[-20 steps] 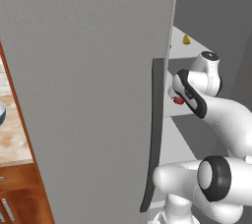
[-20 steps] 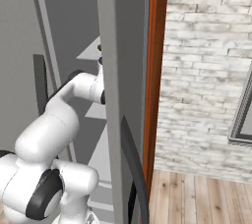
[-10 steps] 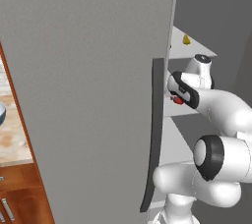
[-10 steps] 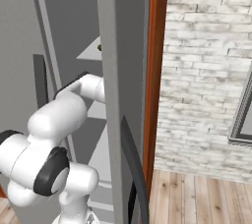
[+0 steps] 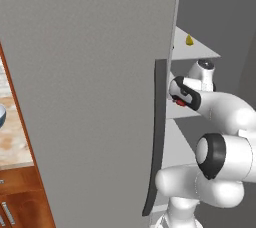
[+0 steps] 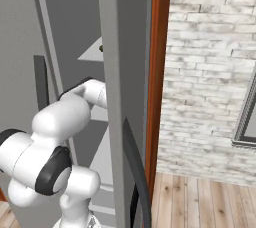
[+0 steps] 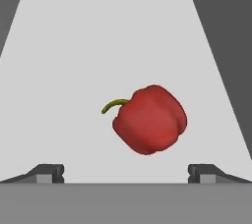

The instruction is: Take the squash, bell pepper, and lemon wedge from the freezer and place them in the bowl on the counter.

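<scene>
The freezer [image 5: 90,97] stands open, its large grey door swung wide and its dark curved handle [image 5: 157,137] near my arm, which reaches past the door edge onto a pale shelf [image 7: 123,36] inside. The bench [image 5: 10,142] lies off to the left of the door, with the rim of the bowl [image 5: 2,116] just showing above it. My gripper [image 7: 126,173] is spread to its full width and holds nothing, the two tips low on either side of the bell pepper [image 7: 150,120]. The pepper lies on its side on the shelf, stem [image 7: 114,105] pointing left, sitting slightly right of the midline between the tips. The lemon wedge [image 5: 189,40] rests on a higher shelf, well apart. In my judgement the step in hand is the grasp of the pepper: I should shift a little right to centre it, advance until the tips flank its widest part, then close on the body, not the stem. The rounded skin may slip or roll if pinched off-centre.
</scene>
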